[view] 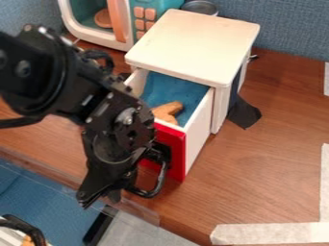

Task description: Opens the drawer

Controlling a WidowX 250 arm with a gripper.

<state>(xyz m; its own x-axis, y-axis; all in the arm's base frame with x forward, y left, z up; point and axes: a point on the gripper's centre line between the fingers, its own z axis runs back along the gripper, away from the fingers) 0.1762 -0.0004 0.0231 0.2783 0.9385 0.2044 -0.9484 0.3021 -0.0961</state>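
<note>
Brown wood-grain surfacing is recorded on the table (276, 178). A black arm (61, 81) is extended over it from the upper left. A white cabinet (193, 43) is positioned beside a toy microwave (87, 17). The red-fronted drawer (198, 144) is found open, pulled out from the cabinet; a tan piece (168, 109) is contained inside. The pincer (99, 197) is located beside the drawer's black handle (154, 188); whether it is open or closed cannot be told.

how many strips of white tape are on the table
3: a short strip high at the right edge, a longer strip below it, and a crosswise strip beneath. The arm may hide others.
</note>
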